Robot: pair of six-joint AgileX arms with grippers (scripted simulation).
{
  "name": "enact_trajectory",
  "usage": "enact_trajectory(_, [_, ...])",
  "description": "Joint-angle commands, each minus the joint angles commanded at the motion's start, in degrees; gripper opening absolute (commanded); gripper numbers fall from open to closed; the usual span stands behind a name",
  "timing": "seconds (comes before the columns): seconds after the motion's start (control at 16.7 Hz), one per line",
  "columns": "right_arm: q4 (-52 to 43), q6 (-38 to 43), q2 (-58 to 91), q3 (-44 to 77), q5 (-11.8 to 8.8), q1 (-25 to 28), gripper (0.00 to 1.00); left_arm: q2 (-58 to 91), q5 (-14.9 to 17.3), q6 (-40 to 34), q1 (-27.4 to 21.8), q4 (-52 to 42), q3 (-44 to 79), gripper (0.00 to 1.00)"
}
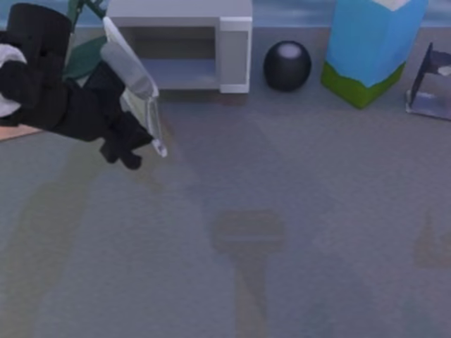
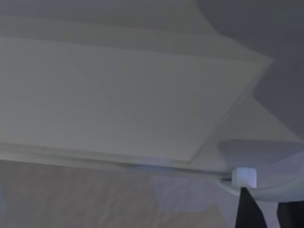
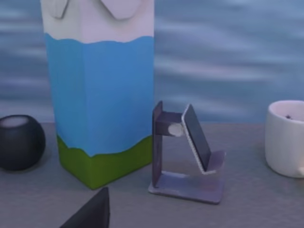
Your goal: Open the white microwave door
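White microwave (image 1: 211,42), boxy, standing at the table's (image 1: 282,239) far edge, left of centre; its top is cut off by the frame. Control strip at its right side, grey cavity exposed. Microwave door (image 1: 134,84), white-framed with a grey translucent window, swung wide on its left hinge and angled out from the microwave toward the near left. Left gripper (image 1: 130,144) at the door's free edge, both black fingers on the door's outer side, at its handle; the arm covers part of the door frame. In the left wrist view the door panel (image 2: 118,109) fills the frame and two dark fingertips show. Right of the microwave: dark sphere (image 1: 287,65), then blue-and-green carton (image 1: 370,49), then phone stand (image 3: 187,166) and white mug (image 3: 285,137). Right gripper: a dark tip (image 3: 92,213) only, state cannot be told.
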Motion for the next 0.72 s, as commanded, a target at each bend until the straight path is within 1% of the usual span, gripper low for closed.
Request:
enact_trajectory(0.18, [0.0,0.0,0.0,0.0,0.0,0.0,1.00,0.2,0.9,2.0,0.9,-1.2,0.3,0.00])
enact_trajectory(0.72, [0.0,0.0,0.0,0.0,0.0,0.0,1.00,0.2,1.0,2.1,0.9,-1.2,0.3,0.00])
